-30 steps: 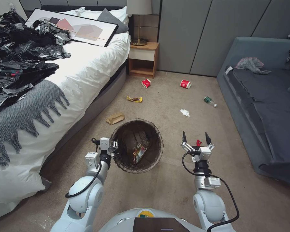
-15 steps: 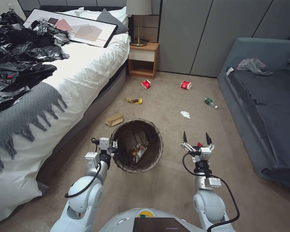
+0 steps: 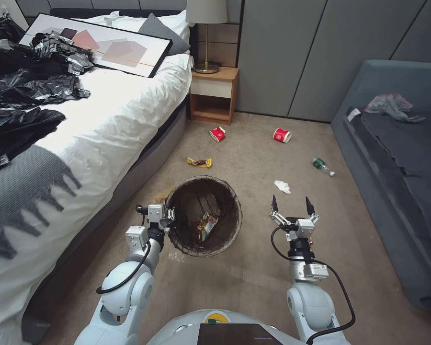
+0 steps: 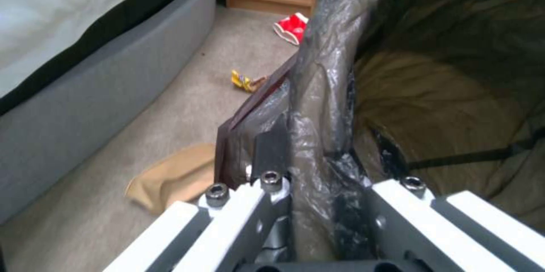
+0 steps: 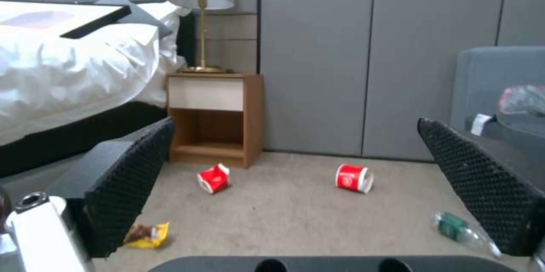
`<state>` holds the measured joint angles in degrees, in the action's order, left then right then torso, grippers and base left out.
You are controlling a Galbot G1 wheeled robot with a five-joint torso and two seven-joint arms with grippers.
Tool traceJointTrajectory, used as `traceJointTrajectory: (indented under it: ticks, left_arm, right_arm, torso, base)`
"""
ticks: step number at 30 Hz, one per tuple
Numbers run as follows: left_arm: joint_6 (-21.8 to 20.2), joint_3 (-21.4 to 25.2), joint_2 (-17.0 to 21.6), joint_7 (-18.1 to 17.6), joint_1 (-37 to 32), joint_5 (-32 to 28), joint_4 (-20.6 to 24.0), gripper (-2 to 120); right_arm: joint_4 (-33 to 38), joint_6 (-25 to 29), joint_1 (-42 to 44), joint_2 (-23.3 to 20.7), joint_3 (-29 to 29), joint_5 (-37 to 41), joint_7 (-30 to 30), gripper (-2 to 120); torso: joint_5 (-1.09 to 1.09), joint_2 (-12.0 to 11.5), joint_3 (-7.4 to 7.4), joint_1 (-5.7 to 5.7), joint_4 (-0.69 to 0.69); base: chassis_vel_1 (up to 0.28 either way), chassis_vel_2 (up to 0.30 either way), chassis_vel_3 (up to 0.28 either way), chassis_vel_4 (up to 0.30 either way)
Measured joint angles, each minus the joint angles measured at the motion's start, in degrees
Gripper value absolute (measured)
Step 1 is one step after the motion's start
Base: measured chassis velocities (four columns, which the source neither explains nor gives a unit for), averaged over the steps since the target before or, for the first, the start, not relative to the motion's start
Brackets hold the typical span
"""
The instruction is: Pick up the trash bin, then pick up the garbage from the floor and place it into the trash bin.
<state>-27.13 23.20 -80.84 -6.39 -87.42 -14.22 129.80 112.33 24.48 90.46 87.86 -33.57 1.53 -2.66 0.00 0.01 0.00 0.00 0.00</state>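
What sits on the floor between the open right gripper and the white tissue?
Nothing: in the head view, bare carpet separates the right gripper from the white tissue, just ahead of its fingertips.

From my seat the room reads evenly lit and fairly bright, soft light with no hard shadows. The head view is sharp but bends at its edges: wall panels (image 3: 292, 52) lean outward toward the upper corners. The white bedding (image 3: 115, 115) at the left is nearly blown out. My left wrist view is soft, the liner (image 4: 329, 93) up close blurred. The right wrist view is hazy, its near black pads (image 5: 130, 170) out of focus.
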Motion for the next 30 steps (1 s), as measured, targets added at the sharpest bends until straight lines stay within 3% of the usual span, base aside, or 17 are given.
traceJointTrajectory:
  ticks: [7, 21, 26, 28, 29, 30]
  left_arm:
    - [0.07, 0.02, -0.02, 0.02, 0.1, 0.02, -0.24, 0]
    - [0.14, 0.01, -0.01, 0.01, 0.04, 0.06, -0.39, 0]
    - [0.14, -0.02, 0.05, 0.01, -0.03, 0.06, -0.2, 0]
    - [0.14, -0.07, 0.07, 0.01, -0.04, 0.06, -0.17, 0]
    - [0.13, -0.07, 0.09, 0.01, -0.03, 0.05, -0.16, 0]
    - [0.13, -0.07, 0.09, 0.01, -0.03, 0.05, -0.16, 0]
  right_arm:
    - [-0.29, 0.04, -0.19, 0.03, -0.02, -0.03, 0.0, 100]
    - [-0.85, 0.95, -0.79, -0.12, -0.41, -0.61, 0.52, 100]
    - [-1.35, 1.08, -1.93, -0.25, -1.63, -3.07, -1.77, 100]
    - [-1.16, -1.86, -1.88, -0.5, -2.3, -4.89, -4.27, 100]
    - [0.31, -7.59, -0.88, -0.8, -2.71, -5.9, -6.86, 100]
    - [0.31, -7.59, -0.88, -0.8, -2.71, -5.9, -6.86, 100]
  torso:
    - [0.0, 0.0, 0.0, 0.0, 0.0]
    - [0.01, 0.0, -0.01, 0.0, -0.01]
    - [0.01, 0.0, -0.01, 0.0, 0.01]
    - [0.01, 0.0, -0.01, 0.0, 0.01]
    - [0.01, 0.0, -0.01, 0.0, 0.0]
    - [0.01, 0.0, -0.01, 0.0, 0.0]
  base:
    - [-0.139, 0.155, 0.154, -0.133]
    - [0.013, 0.0, -0.017, 0.001]
    - [0.0, 0.0, 0.0, 0.0]
    - [0.0, 0.0, 0.0, 0.0]
    - [0.0, 0.0, 0.0, 0.0]
    - [0.0, 0.0, 0.0, 0.0]
